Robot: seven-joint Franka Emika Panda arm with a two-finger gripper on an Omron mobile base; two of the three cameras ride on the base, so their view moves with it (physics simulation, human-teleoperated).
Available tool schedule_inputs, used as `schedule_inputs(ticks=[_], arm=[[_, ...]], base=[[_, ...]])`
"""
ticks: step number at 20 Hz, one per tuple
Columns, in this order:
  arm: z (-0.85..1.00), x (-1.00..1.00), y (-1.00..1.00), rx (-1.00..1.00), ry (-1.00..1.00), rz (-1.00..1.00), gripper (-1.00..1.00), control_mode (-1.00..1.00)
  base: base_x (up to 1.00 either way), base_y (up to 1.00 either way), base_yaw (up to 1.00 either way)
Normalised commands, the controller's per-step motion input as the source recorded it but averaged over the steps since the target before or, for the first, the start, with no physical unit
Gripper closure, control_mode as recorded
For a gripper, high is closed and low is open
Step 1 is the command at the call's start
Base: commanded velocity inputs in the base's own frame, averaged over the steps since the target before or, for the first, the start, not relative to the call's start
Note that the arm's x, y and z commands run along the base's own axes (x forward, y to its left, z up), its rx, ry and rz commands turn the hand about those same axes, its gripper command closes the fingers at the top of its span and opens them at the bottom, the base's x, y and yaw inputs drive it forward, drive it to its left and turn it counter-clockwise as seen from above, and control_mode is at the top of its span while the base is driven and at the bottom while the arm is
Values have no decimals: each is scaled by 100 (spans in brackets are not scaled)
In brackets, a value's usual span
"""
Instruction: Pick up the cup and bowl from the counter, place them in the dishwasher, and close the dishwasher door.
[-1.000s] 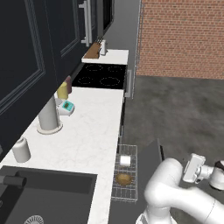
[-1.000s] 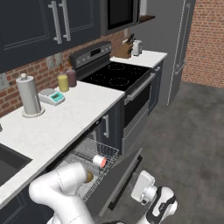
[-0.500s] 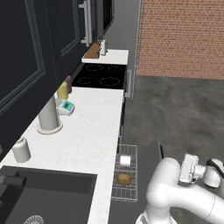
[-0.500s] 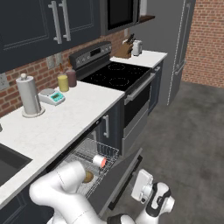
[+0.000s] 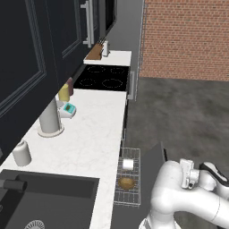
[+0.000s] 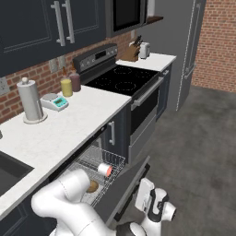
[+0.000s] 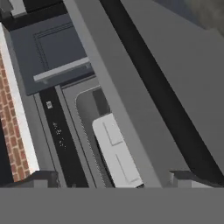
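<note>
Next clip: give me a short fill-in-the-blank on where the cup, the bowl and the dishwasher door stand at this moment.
1. The cup lies in the dishwasher's wire ____.
2. The bowl of brown wood sits in the same rack, so neither is on the ____ any more.
3. The dishwasher door is not yet ____.
4. The gripper's fingers stand ____, holding nothing.

Missing words: rack; counter; closed; open

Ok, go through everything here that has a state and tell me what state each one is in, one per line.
dishwasher door: partly open, tilted up, not shut
dishwasher rack: pulled out, loaded
cup: lying on its side in the rack
bowl: upright in the rack, beside the cup
gripper: open, empty, close to the door
oven door: shut
</note>
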Motion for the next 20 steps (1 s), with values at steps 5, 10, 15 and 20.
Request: schedule_inputs(ticks=[5,10,15,20], arm=[[-85,8,-42,1,0,0,-100,-100],[-81,11,-40,1,1,0,-100,-100],[-81,30,-8,0,0,0,-100,-100],[-29,25,9,9,-7,6,-100,-100]], base=[[0,0,0],[0,0,0],[0,0,0],[0,0,0]])
